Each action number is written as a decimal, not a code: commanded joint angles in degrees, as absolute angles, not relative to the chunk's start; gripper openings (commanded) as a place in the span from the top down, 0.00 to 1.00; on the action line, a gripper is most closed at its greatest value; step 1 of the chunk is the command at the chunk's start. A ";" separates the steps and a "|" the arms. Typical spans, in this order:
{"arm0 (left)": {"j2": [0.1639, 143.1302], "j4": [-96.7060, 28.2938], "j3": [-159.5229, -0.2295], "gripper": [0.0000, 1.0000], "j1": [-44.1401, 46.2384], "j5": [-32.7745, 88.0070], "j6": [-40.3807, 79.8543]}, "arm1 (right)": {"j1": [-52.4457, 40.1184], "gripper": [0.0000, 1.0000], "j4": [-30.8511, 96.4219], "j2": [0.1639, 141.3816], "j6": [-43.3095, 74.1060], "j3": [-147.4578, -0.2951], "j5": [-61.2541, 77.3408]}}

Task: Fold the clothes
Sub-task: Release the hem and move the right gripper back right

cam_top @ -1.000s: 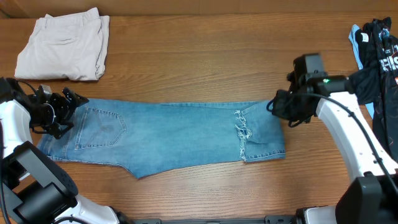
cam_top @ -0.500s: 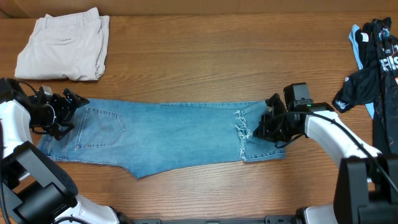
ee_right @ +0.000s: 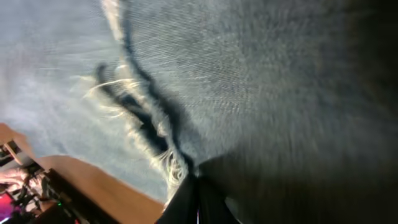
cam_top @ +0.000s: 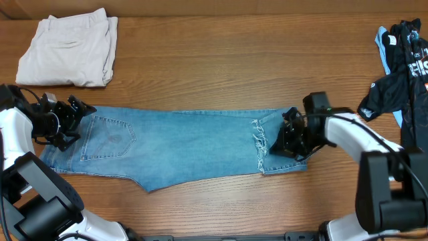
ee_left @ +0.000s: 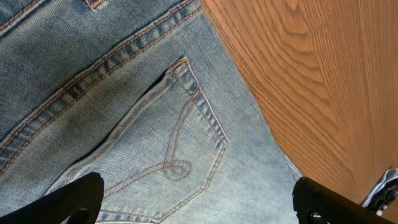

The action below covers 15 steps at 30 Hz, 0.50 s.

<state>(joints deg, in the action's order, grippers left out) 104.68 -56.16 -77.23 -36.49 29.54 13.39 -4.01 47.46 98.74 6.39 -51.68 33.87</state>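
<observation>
On the middle of the wooden table [cam_top: 214,73] the light blue jeans [cam_top: 187,144] lie flat and stretched from left to right. The waist part with the stitched back pocket [cam_top: 107,137] is at the left end, and the frayed cuffs [cam_top: 259,144] are near the right end, where the denim is doubled over itself.

The left gripper [cam_top: 75,117] is at the waist end, just at the edge of the jeans, and its jaws stand wide apart with nothing between them. In the left wrist view the two dark fingers [ee_left: 74,199] are far from each other at the bottom corners, and the back pocket with its orange curled stitching is between them and above.

The right gripper [cam_top: 284,137] is low over the cuff end, close beside the frayed threads. Its jaws are closed together. In the right wrist view the tips meet against the denim, but the picture is blurred and I cannot tell if any cloth is pinched between them.

Folded cream-beige trousers [cam_top: 67,50] lie at the far left corner, well apart from the jeans. A black garment with white letters and blue trim [cam_top: 408,67] lies at the right edge.
</observation>
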 commanded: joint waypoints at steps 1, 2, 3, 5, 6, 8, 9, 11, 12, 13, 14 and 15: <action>104.14 -56.31 -76.97 0.00 -36.67 29.43 13.32 | -0.43 0.96 52.45 90.98 3.05 -60.36 34.83; 104.14 -56.31 -76.97 0.00 -36.67 29.43 13.32 | 0.82 0.96 53.39 90.26 2.68 -62.08 34.76; 104.14 -56.31 -76.97 0.00 -36.67 29.43 13.32 | 1.98 0.96 53.43 89.91 2.72 -63.13 34.65; 104.14 -56.34 -76.97 0.00 -36.67 29.43 13.32 | 4.84 0.96 51.53 89.86 2.74 -64.10 34.70; 104.14 -56.34 -76.97 0.00 -36.67 29.43 13.32 | 5.93 0.96 50.81 90.13 2.72 -64.05 34.68; 104.14 -56.34 -76.97 0.00 -36.67 29.43 13.32 | 8.23 0.96 50.68 91.29 2.48 -64.03 35.18; 104.14 -56.34 -76.97 0.00 -36.67 29.43 13.32 | 9.02 0.96 50.92 92.16 0.78 -63.92 36.49; 104.14 -56.31 -76.97 0.00 -36.67 29.43 13.34 | 9.82 0.96 50.83 94.06 -2.22 -63.55 39.18; 104.14 -56.27 -76.97 0.00 -36.67 29.43 13.34 | 10.00 0.96 50.37 95.53 -3.11 -63.20 40.12; 104.14 -56.25 -76.97 0.00 -36.67 29.43 13.34 | 10.00 0.96 49.93 96.79 -3.27 -62.96 40.21; 104.14 -56.23 -76.97 0.00 -36.67 29.43 13.34 | 9.98 0.96 49.50 98.50 -3.36 -62.89 40.21; 104.14 -56.25 -76.97 0.00 -36.67 29.43 13.34 | 9.98 0.96 49.17 99.83 -3.46 -62.89 40.23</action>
